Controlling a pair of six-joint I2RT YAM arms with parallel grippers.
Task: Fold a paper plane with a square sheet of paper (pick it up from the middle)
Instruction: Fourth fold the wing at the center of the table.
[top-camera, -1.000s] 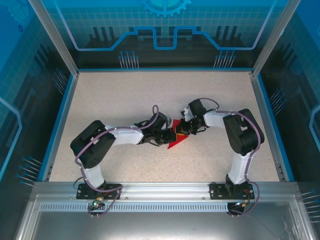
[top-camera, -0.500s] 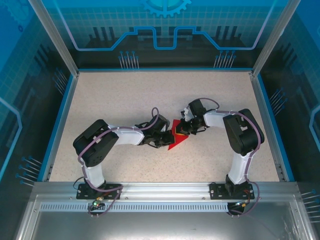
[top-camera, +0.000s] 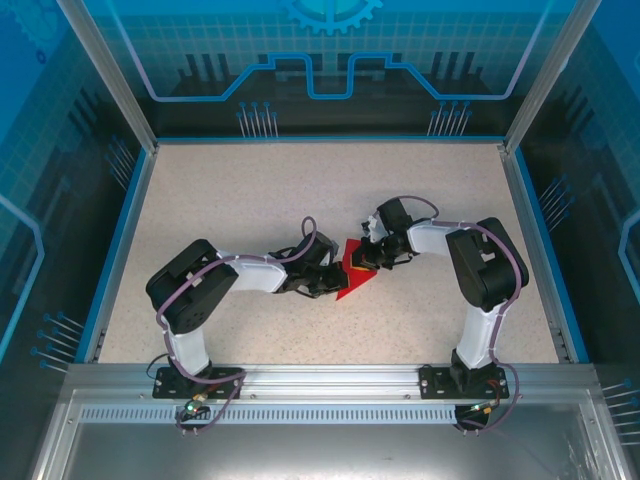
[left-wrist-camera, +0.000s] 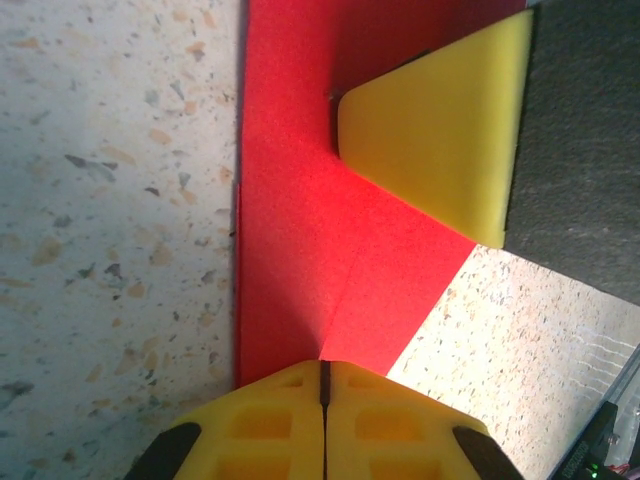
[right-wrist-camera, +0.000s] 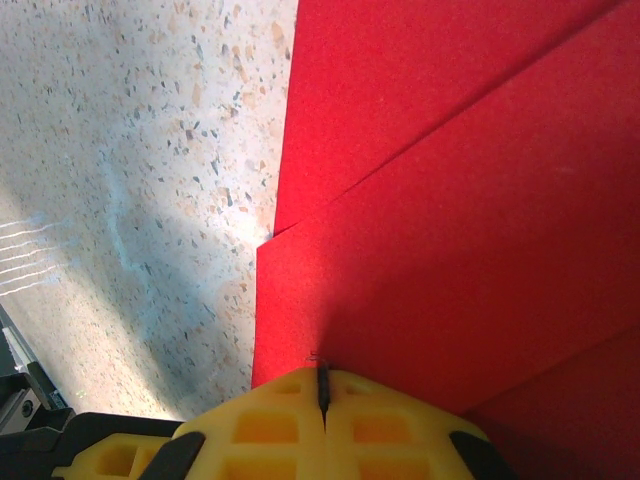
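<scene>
Jaws of the left gripper are pressed fully together, reaching in from the left. In the left wrist view its yellow tips touch the near edge of the folded red paper sheet, nothing visibly pinched between them. The sheet lies flat near the middle of the speckled table, layered with diagonal folded edges. From the right, the right gripper is likewise fully closed, one yellow finger resting on top of the paper, its tips meeting the red surface.
</scene>
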